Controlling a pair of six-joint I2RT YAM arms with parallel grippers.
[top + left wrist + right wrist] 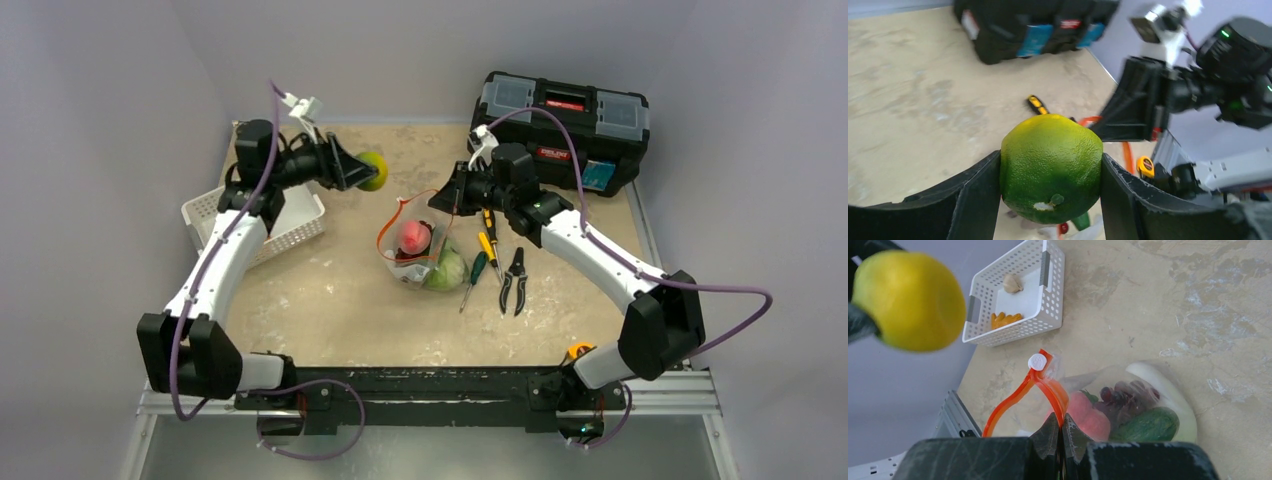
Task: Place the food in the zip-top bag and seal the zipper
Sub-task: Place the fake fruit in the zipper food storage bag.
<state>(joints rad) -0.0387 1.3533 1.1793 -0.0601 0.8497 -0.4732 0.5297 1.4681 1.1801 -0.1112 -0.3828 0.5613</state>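
My left gripper (362, 170) is shut on a green round fruit (374, 170) (1050, 167), held in the air left of the bag and above the table. The fruit fills the gap between both fingers (975, 192). The clear zip-top bag (425, 258) lies mid-table with a pink-red peach (1087, 416), dark grapes (1123, 392), a cucumber (1148, 425) and a pale cabbage (1168, 390) inside. My right gripper (1062, 429) is shut on one side of the orange-red zipper (1048, 390), lifting it so the mouth gapes in a loop. A white label (1037, 361) sits at the strip's end.
A white slotted basket (255, 222) (1018, 295) with small items stands at the left. A black toolbox (560, 125) is at the back right. Screwdrivers (487, 245) and pliers (514, 280) lie just right of the bag. A small tape measure (1145, 166) sits near the right arm's base.
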